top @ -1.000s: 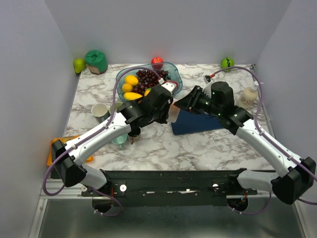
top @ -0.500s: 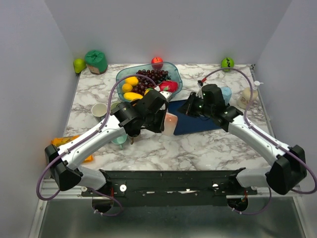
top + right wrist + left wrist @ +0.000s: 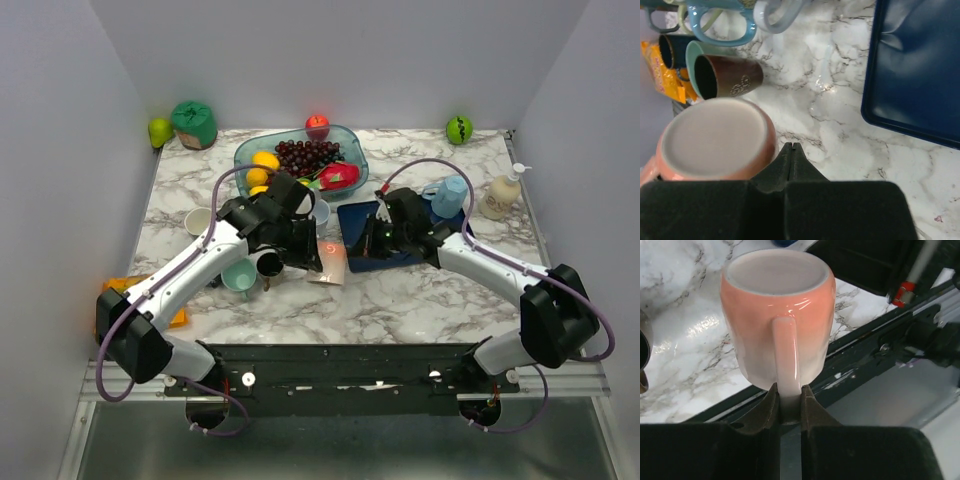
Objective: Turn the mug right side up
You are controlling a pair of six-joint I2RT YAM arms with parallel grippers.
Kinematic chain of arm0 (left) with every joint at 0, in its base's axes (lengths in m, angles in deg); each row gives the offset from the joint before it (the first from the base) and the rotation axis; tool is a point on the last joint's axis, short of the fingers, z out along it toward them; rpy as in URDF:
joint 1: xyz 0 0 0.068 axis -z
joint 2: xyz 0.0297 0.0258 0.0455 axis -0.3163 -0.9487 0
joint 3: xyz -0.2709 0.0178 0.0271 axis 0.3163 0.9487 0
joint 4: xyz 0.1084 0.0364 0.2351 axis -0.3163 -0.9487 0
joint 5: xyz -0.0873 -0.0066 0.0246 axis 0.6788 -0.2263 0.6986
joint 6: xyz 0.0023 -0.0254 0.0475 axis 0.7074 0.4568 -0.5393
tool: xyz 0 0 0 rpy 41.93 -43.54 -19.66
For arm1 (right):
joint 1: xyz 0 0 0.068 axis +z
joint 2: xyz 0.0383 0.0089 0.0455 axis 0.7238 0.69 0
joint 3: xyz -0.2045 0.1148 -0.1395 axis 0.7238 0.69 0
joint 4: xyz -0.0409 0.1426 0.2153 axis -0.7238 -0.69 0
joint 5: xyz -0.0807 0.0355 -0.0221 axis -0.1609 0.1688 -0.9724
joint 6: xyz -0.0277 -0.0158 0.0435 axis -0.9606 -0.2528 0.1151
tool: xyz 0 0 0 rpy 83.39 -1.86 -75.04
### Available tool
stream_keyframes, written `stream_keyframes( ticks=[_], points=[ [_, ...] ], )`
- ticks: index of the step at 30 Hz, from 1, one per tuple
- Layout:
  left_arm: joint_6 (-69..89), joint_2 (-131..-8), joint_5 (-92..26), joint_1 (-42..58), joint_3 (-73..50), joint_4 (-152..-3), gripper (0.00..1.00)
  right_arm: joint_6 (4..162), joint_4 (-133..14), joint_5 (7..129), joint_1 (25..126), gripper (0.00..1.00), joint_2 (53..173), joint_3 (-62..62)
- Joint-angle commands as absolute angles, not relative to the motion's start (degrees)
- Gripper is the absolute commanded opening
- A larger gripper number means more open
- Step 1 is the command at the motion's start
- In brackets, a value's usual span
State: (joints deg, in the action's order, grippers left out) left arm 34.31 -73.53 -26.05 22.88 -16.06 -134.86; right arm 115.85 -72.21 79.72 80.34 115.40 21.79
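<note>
Mug, salmon-pink, sits at 12 o'clock from the left pincer, which is clenched on its handle. Seen from overhead, it hangs tilted over the marble surface. The right pincer is clenched on nothing, with the mug at its 8 o'clock and a blue tray at 2 o'clock.

White marble-patterned bench with grey veins. Along the back edge stand a green pear, a green wrapped pot, a clear teal bowl of fruit, a red apple and a green ball. A cream pump bottle stands at the right. A navy tray lies flat near the centre. On the left are a white cup, a teal mug, a brown mug standing upright, and an orange packet at the edge.
</note>
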Motion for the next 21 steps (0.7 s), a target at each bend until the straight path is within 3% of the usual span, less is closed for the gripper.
stream_keyframes(
  ticks=[1, 5, 6, 9, 15, 21],
  points=[
    [47.93, -70.06, -9.72, 16.11, -9.88, -122.42, 0.00, 117.47, -78.00, 69.85, 80.56, 0.01, 113.99, 21.96],
    [62.78, -68.04, -6.28, 14.87, -3.64, -113.52, 0.00, 117.13, -78.04, 64.57, 80.82, 0.15, 111.36, 24.41],
    [65.42, -66.99, -6.80, 14.79, -3.01, -112.11, 0.00, 114.78, -76.64, 64.65, 81.08, 0.24, 109.09, 25.64],
    [75.10, -64.71, -10.48, 14.87, -2.39, -108.40, 0.00, 111.34, -72.24, 63.24, 82.22, 0.34, 105.04, 30.82],
    [89.25, -59.52, -19.72, 14.87, -1.16, -104.71, 0.00, 106.50, -56.88, 65.61, 85.12, 0.45, 92.03, 44.35],
    [93.40, -57.49, -22.80, 14.96, -3.26, -105.85, 0.00, 107.20, -42.27, 65.97, 86.71, 0.65, 84.20, 50.78]
  ],
)
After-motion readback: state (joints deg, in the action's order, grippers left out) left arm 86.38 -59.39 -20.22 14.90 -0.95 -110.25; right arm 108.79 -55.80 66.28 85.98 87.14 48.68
